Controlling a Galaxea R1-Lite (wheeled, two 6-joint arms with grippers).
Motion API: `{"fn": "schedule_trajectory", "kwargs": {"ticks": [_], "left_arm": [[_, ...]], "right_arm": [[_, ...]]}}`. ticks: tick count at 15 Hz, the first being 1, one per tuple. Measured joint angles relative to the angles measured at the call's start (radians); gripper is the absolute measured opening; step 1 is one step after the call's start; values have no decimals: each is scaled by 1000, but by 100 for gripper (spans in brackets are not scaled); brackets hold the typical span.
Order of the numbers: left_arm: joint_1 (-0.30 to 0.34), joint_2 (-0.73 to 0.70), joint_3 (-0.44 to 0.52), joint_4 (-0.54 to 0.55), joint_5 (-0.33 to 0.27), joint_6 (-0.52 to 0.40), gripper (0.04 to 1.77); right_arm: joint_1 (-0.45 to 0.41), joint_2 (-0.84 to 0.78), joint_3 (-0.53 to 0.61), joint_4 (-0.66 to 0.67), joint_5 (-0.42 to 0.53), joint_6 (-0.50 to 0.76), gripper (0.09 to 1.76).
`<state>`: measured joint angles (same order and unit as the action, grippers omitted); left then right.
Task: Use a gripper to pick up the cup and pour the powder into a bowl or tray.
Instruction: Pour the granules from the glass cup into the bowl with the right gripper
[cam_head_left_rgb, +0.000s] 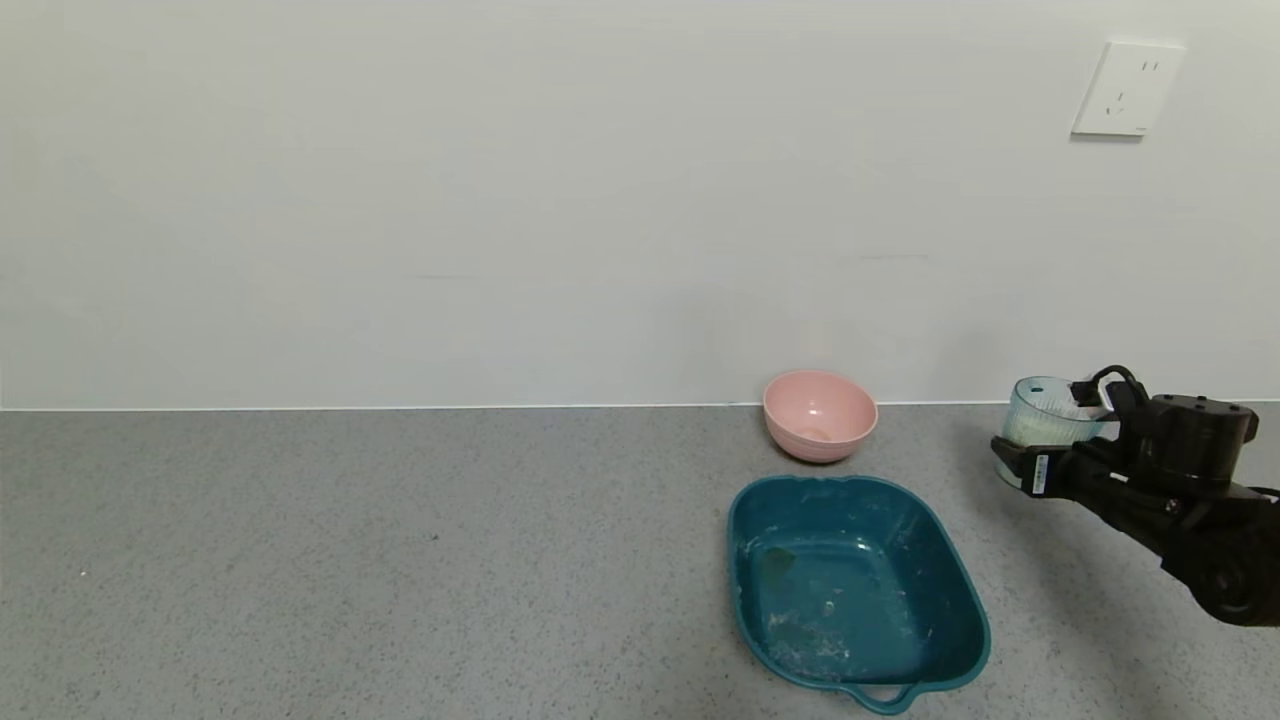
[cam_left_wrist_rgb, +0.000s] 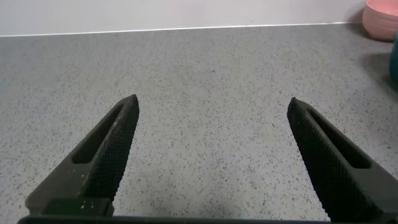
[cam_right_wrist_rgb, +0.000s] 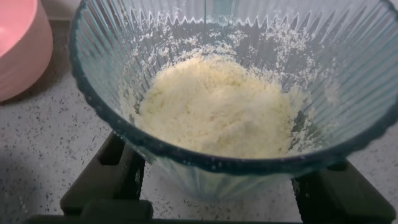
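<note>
My right gripper (cam_head_left_rgb: 1040, 458) is shut on the cup (cam_head_left_rgb: 1050, 412), a ribbed pale blue-green tumbler, and holds it upright at the far right near the wall. In the right wrist view the cup (cam_right_wrist_rgb: 236, 74) fills the frame between the black fingers (cam_right_wrist_rgb: 106, 180) of the gripper (cam_right_wrist_rgb: 221, 183). White powder (cam_right_wrist_rgb: 214, 106) lies heaped in its bottom and dusts its walls. The pink bowl (cam_head_left_rgb: 820, 415) stands to the cup's left by the wall and also shows in the right wrist view (cam_right_wrist_rgb: 18, 50). My left gripper (cam_left_wrist_rgb: 212, 106) is open and empty over bare counter.
A large dark teal tray (cam_head_left_rgb: 855, 590) with a handle and powder smears lies in front of the pink bowl. The grey speckled counter (cam_head_left_rgb: 350, 560) stretches to the left. A white wall with a socket (cam_head_left_rgb: 1128, 88) stands behind.
</note>
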<state>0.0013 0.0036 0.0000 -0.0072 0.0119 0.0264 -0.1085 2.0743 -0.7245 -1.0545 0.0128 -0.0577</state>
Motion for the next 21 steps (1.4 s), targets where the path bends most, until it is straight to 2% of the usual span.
{"fn": "schedule_trajectory", "kwargs": {"ticks": [7, 13, 21], "left_arm": [[0, 0, 0, 0, 0, 0, 172], [0, 0, 0, 0, 0, 0, 172], [0, 0, 0, 0, 0, 0, 172]], "right_arm": [[-3, -62, -205, 299, -7, -108, 133], [14, -52, -305, 392, -7, -255, 133], [88, 15, -395, 402, -33, -419, 133]]}}
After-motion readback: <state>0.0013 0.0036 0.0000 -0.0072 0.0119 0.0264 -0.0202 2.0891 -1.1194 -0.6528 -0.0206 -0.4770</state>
